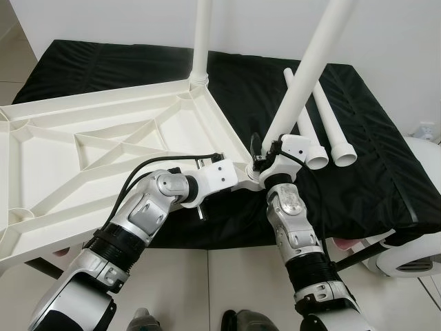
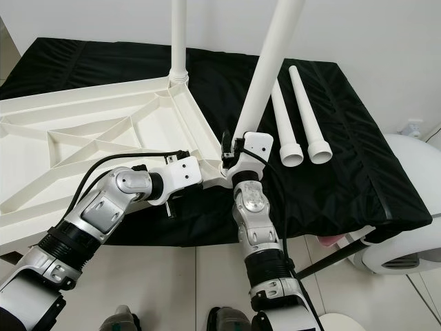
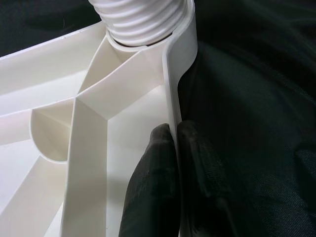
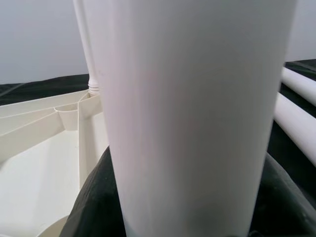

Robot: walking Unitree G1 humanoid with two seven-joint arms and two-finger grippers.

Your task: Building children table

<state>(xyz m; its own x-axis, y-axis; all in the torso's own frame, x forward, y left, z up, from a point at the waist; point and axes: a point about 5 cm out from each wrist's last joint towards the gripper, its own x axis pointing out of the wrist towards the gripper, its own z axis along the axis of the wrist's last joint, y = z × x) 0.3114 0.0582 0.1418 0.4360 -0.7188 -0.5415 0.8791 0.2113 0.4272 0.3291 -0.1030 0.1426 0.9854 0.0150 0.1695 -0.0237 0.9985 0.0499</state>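
Table leg [image 1: 303, 76] near-upright, tilted rightward, in right end effector [image 1: 265, 160].

A room in a home, by the look of it: a table under a black cover [image 1: 358, 138] stands against a plain white wall [image 1: 400, 34], on a floor of pale tiles [image 1: 227, 276]. A wall socket [image 1: 427, 131] sits low on the wall beyond the right gripper [image 1: 265, 153], and a rounded white appliance [image 1: 413, 255] rests on the floor on that same side. White flat-pack furniture parts lie on the cover.
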